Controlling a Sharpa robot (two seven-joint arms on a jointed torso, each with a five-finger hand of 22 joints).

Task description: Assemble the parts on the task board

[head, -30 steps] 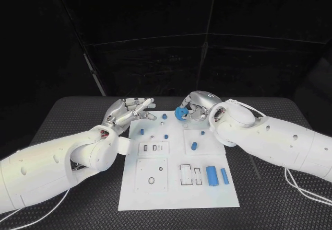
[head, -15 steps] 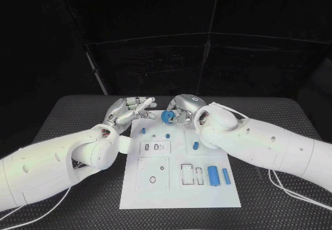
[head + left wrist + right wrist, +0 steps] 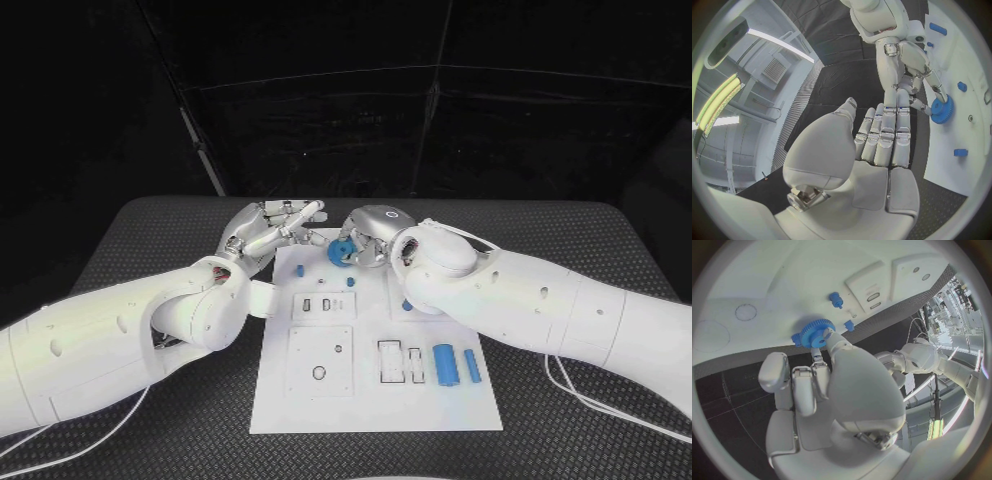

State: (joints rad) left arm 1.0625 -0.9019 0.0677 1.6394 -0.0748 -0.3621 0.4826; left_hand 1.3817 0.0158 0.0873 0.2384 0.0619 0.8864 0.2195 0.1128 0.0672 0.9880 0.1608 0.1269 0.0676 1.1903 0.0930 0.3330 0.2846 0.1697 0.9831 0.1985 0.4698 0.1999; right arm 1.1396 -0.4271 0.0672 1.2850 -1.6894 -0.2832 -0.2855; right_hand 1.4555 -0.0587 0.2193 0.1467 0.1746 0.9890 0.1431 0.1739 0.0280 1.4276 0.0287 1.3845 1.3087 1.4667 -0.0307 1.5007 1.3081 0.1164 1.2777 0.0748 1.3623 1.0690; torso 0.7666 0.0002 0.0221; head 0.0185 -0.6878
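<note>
Blue gear (image 3: 343,250) partly hidden in right hand (image 3: 372,234), teeth visible

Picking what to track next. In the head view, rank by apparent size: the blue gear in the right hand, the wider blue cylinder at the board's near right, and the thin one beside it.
1. Blue gear, though partly covered by the right hand, so unsure against 2.
2. Wider blue cylinder.
3. Thin blue cylinder.

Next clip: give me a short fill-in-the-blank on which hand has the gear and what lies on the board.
1. The blue gear is held by the ____ hand.
2. The left hand holds ____.
3. The gear is at the ____ end of the task board, seen from the robot.
4. The two blue cylinders lie near the board's ____ edge.

Missing words: right; nothing; far; right
</note>
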